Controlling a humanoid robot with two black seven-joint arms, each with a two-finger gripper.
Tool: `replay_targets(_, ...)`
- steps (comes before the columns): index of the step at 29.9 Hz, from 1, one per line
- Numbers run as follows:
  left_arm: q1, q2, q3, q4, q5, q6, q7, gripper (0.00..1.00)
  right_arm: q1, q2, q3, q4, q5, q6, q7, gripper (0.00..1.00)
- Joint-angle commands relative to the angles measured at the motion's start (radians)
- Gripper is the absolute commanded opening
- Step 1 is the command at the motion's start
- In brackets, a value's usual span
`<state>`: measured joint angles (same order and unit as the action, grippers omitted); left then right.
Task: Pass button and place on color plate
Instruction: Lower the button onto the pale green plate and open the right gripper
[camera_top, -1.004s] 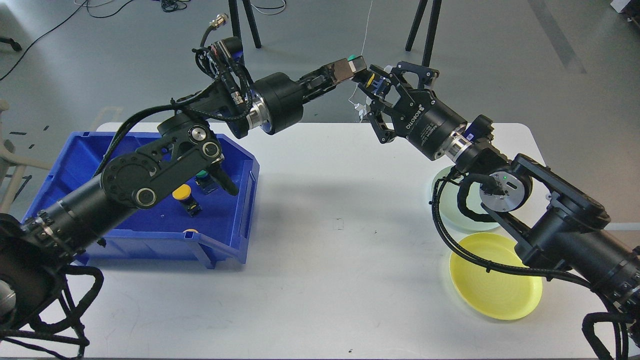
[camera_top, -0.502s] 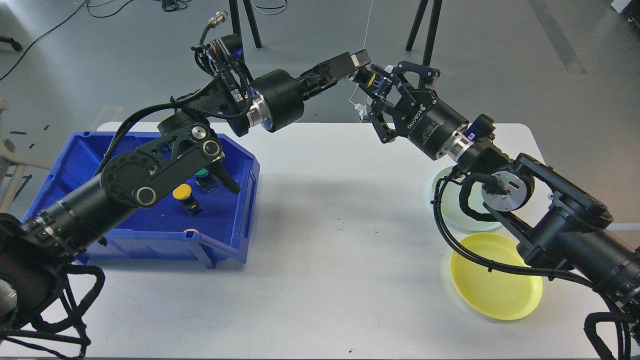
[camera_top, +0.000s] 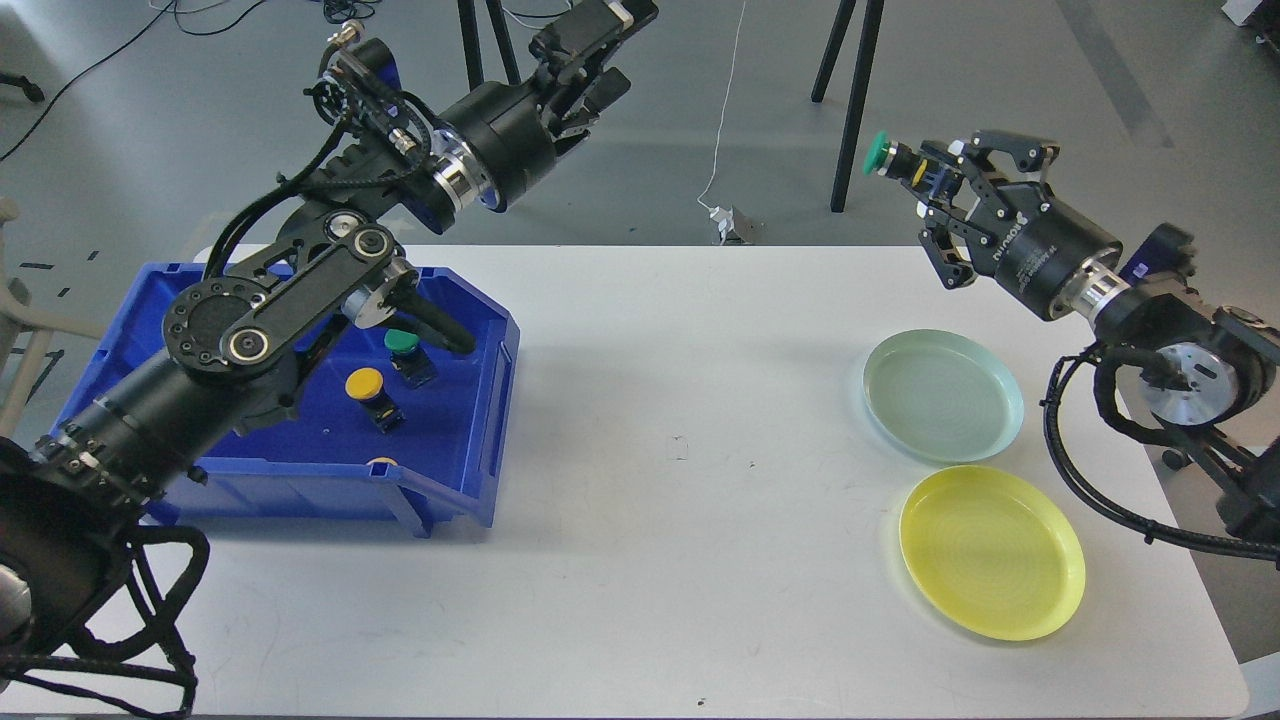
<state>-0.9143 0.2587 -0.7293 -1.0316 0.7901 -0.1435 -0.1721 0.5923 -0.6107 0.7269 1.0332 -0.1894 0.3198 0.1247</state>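
My right gripper (camera_top: 928, 172) is shut on a green-capped button (camera_top: 880, 152) and holds it high in the air, beyond the table's back right edge, cap pointing left. My left gripper (camera_top: 592, 52) is raised at the top centre-left, its fingers apart and empty. A pale green plate (camera_top: 943, 395) and a yellow plate (camera_top: 990, 550) lie on the white table at the right, below and in front of the right gripper.
A blue bin (camera_top: 300, 480) stands at the left of the table, under my left arm. It holds a green button (camera_top: 402, 342), a yellow button (camera_top: 364, 383) and another yellow one at its front wall. Tripod legs (camera_top: 850, 90) and a cable stand behind the table.
The two grippers were together at the back centre. The left gripper let go of the button and pulled back up-left; the right gripper moved right with the green button in it.
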Motion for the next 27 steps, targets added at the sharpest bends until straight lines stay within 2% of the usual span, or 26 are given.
replay_targets(1, 0.006, 0.005, -0.016, 0.030, -0.132, -0.002, 0.000, 0.99, -0.061, -0.001, -0.036, -0.085, -0.057, -0.004, -0.002, 0.23)
replay_targets(10, 0.012, 0.007, -0.022, 0.038, -0.173, -0.010, 0.000, 0.99, -0.066, 0.061, -0.070, -0.292, -0.058, -0.008, -0.008, 0.25)
replay_targets(14, 0.012, 0.005, -0.022, 0.038, -0.172, -0.008, 0.000, 0.99, -0.063, 0.123, -0.070, -0.358, -0.058, -0.001, -0.046, 0.28)
replay_targets(17, 0.014, 0.007, -0.022, 0.038, -0.172, -0.004, 0.000, 0.99, -0.057, 0.152, -0.072, -0.378, -0.059, -0.001, -0.050, 0.30)
replay_targets(20, 0.014, 0.007, -0.022, 0.038, -0.170, -0.002, 0.000, 0.99, -0.054, 0.170, -0.070, -0.395, -0.059, -0.002, -0.050, 0.41)
replay_targets(22, 0.015, 0.008, -0.022, 0.038, -0.170, -0.002, 0.000, 0.99, -0.052, 0.172, -0.070, -0.398, -0.058, -0.007, -0.051, 0.52)
replay_targets(27, 0.020, 0.016, -0.021, 0.038, -0.170, -0.005, -0.001, 0.99, -0.048, 0.167, -0.066, -0.398, -0.058, -0.008, -0.050, 0.65)
